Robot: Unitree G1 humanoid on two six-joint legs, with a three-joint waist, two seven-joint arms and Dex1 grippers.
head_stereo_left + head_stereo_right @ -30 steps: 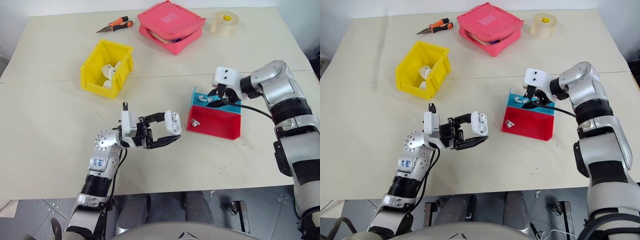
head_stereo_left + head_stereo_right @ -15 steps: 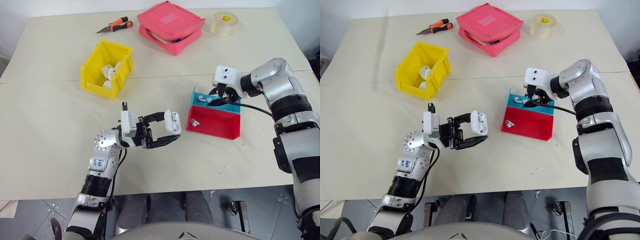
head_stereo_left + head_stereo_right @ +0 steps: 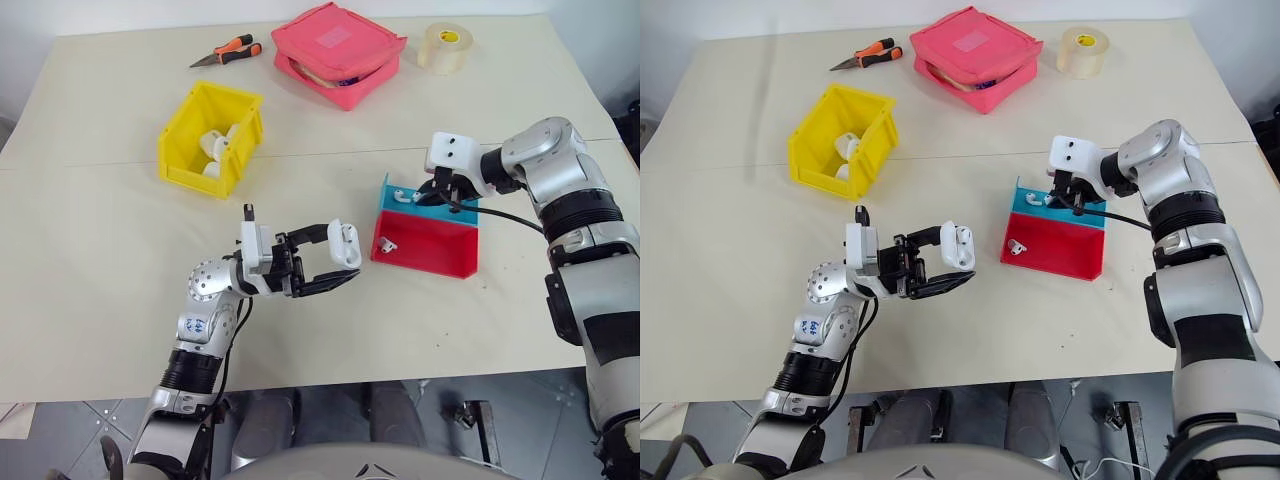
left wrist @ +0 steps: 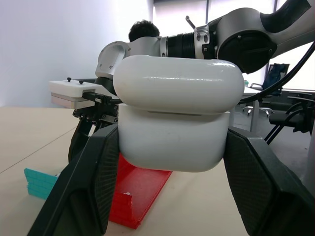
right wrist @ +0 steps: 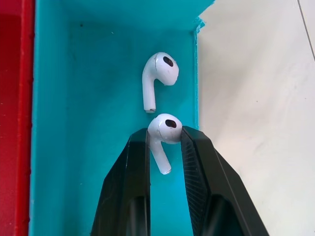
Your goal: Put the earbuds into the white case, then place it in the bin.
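White earbud case (image 4: 174,118), its lid slightly ajar, pinched between the two black fingers of the left hand (image 3: 322,260) and held above the table (image 3: 100,260), in front of the red-and-blue tray (image 3: 440,262). Right hand (image 5: 165,142) reaches down into the blue compartment of the tray, fingers pressed against the head of one earbud (image 5: 165,130), whose stem hangs between them. A second earbud (image 5: 158,73) lies just beside it on the blue floor, apart from the fingers. A third earbud (image 3: 385,242) lies in the red compartment near its left wall. Yellow bin (image 3: 212,135) stands well apart at the far left of the table and contains several white objects. Along the far edge lie orange-handled pliers (image 3: 225,48), a pink zipped pouch (image 3: 340,48) and a roll of clear tape (image 3: 447,45).
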